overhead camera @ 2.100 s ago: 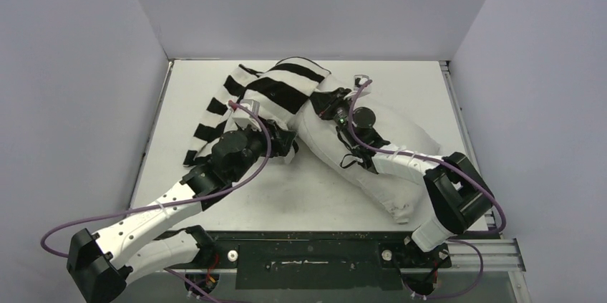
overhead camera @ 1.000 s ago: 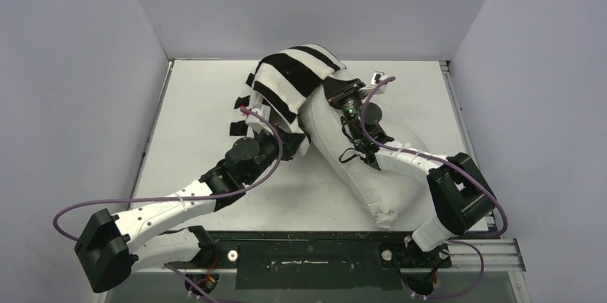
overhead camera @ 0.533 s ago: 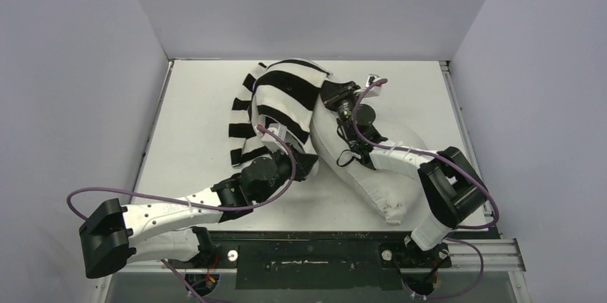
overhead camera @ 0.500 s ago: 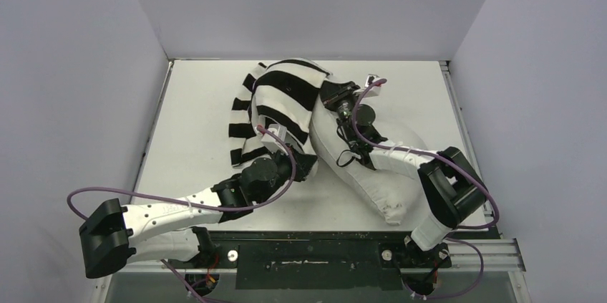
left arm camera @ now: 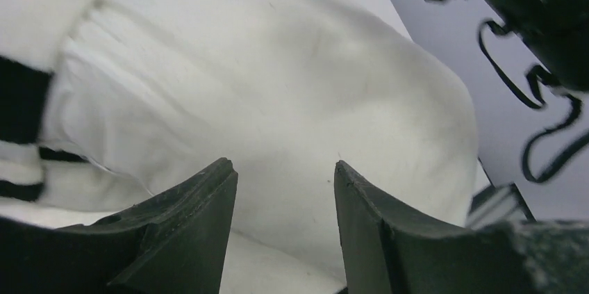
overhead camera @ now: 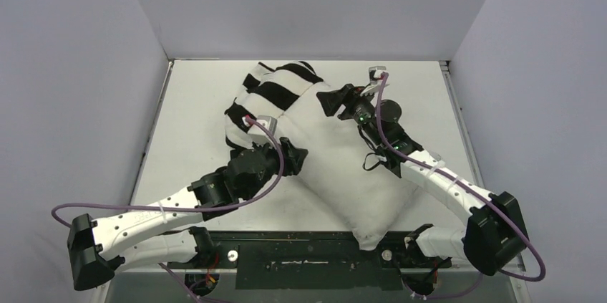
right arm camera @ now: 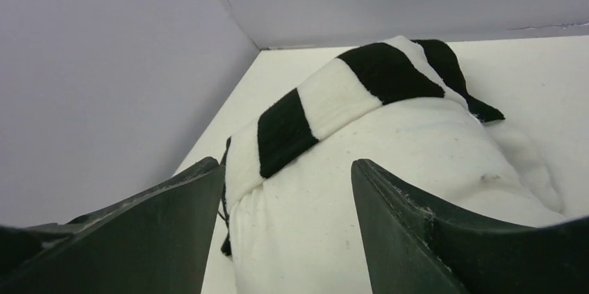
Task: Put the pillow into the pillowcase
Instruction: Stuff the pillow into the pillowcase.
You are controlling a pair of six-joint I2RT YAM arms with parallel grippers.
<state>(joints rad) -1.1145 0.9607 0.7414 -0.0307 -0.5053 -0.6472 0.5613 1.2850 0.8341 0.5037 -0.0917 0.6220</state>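
We see the pillow point(overhead camera: 351, 167) lying diagonally on the table point(overhead camera: 200, 124). One end is at the near edge between the arm bases, and the other points to the far left. The pillowcase point(overhead camera: 275, 92) is bunched over that far-left end only, with its stripes wrapping the corner. In the right wrist view the striped cloth sits like a cap on top of the white fabric. In the left wrist view the sleeve's edge crosses the pillow close to that end.

The left end effector point(overhead camera: 300, 158) is at the pillow's left flank, just below the striped edge. Its jaws are spread with nothing between them, only bare pillow ahead. The right end effector point(overhead camera: 323, 102) is at the far side of the pillow, just beside the sleeve's edge. It is also spread wide and pinching nothing.

We judge the task started but far from done. The mouth is on and one end is inside, but most of the pillow is bare, including the whole near half.

What's left, as we judge it:
- Take hold of the sleeve's open edge on both sides.
- Draw it down the pillow's length toward the near end.
- Work the corners in so no white shows.

The cloth is bunched, so finding the true edge may be fiddly.
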